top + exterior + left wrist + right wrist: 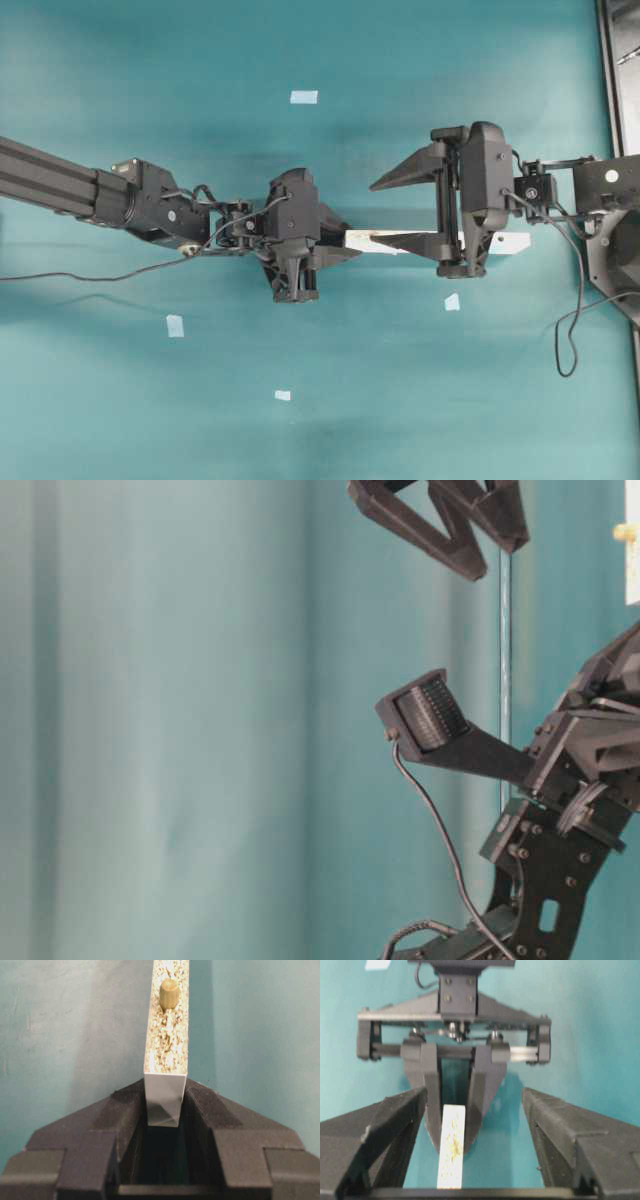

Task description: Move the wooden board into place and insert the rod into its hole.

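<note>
Board: the board (167, 1035) is a long, narrow strip stood on edge, speckled edge up, resting on the table (150, 400) between the two arms.
Left gripper: the left gripper (165, 1105) is clamped on the board's near end, one finger pressed on each flat face.
Right gripper: the right gripper (470, 1125) stands spread wide and holds nothing; in its wrist view the board runs through the gap well clear of both fingers.
Rod: the rod (169, 994) is a short stubby peg standing upright in the board's top edge, apparently already seated in a hole; how deep it sits cannot be told.
Board handling: probably light and stiff; the smooth white faces may slip or pivot under a pinch.
Board hold: the flat faces near an end, as the left gripper has it; a second pinch toward the far end would stop it swinging.
Rod handling: likely light, rigid, and easy to knock out or tip if bumped.
Rod hold: across its round sides, from above, fingers clear of the board's edge.
</note>
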Robot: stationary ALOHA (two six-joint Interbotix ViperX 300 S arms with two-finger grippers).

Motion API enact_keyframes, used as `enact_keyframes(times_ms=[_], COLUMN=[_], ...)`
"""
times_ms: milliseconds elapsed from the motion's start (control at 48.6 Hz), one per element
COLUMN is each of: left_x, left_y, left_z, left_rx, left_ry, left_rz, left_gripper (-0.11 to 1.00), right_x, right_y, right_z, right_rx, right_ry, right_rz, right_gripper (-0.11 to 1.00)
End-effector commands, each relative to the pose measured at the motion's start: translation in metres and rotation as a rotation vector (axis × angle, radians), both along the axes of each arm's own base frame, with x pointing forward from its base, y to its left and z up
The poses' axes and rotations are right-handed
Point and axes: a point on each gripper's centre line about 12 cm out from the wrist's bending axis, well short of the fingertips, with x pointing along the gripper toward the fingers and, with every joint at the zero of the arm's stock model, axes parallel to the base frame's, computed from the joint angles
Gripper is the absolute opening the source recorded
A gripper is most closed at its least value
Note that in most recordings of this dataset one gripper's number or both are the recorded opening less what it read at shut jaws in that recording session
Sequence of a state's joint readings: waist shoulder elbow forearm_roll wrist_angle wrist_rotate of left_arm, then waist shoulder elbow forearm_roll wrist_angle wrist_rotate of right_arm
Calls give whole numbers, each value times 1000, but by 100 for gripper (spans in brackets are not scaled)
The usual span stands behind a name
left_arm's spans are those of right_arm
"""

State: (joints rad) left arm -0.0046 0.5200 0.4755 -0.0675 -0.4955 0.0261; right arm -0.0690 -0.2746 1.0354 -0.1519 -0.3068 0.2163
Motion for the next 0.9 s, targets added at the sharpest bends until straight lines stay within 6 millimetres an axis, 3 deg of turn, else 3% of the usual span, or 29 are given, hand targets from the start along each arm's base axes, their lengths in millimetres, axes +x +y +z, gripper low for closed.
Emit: enact_keyframes(times_ms=[0,144,288,432,884], left_x=[-4,-6,-11,-15,-59], left_y=[-12,-12,-12,-12,-8], left_z=[-2,1,6,17,59], left_rx=[0,0,-4,-9,-15], left_ry=[38,60,72,69,63], left_rz=[-28,-30,-30,-27,-18], left_gripper=[25,58,66,88,89], right_x=[2,-2,-5,-6,-16], right_y=[0,1,1,1,1], right_z=[7,3,-1,-3,-14], right_rx=[0,1,1,2,4], right_ry=[-20,-8,1,9,50], right_rz=[0,1,1,1,0], right_gripper=[84,85,85,84,84])
